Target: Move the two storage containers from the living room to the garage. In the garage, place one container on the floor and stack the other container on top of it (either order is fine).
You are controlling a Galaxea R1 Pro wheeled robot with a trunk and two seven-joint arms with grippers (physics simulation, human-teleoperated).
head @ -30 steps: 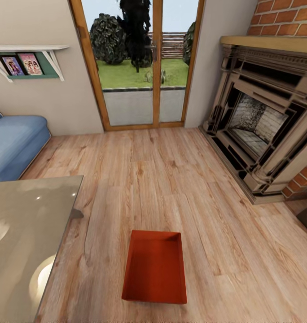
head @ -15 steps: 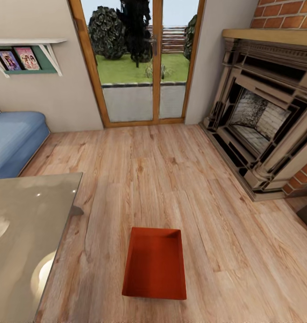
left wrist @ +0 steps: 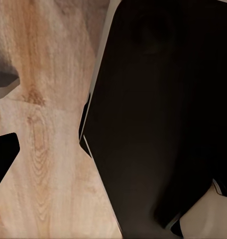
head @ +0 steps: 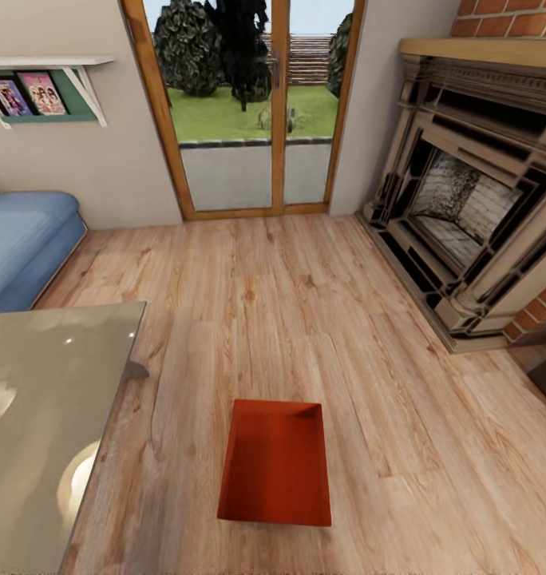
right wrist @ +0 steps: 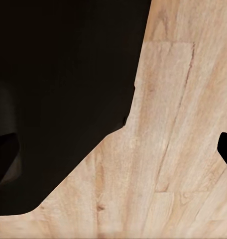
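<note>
Head view puts me in the living room, looking down over the light wood-plank floor [head: 305, 319]. One orange-red storage container [head: 275, 463] sits flat on the planks near me, about centre, open top up and nothing in it, its long side running away from me. To my near left is the corner of a glass-topped table [head: 49, 415], well apart from the bin. Further left is the blue sofa [head: 25, 239], and above it a wall shelf [head: 45, 88] with pictures. At the far wall stand the wood-framed glass doors [head: 249, 112]; the brick fireplace [head: 472, 208] fills the right side. Both wrist views give me wood planks beside dark robot bodywork, so I cannot tell whether either gripper is spread or pressed together.
</note>
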